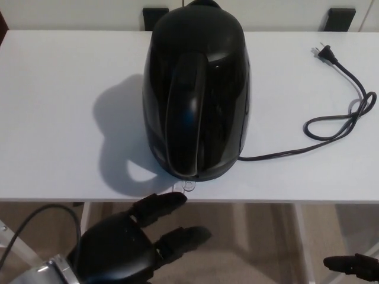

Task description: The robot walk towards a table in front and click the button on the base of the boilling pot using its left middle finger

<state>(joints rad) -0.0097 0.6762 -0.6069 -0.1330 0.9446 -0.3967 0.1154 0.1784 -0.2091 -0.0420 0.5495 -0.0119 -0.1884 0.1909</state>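
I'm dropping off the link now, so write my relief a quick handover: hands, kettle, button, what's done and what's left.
Left robot hand: open, holding nothing, raised below the table's front edge; upper fingertip just short of the clear button.
Right robot hand: only a sliver shows at bottom right, state unclear.
Black kettle stands mid-table, handle toward the robot. Power cord lies unplugged to its right.
Done: approach, left arm up.
Left: press the button with the left middle finger.
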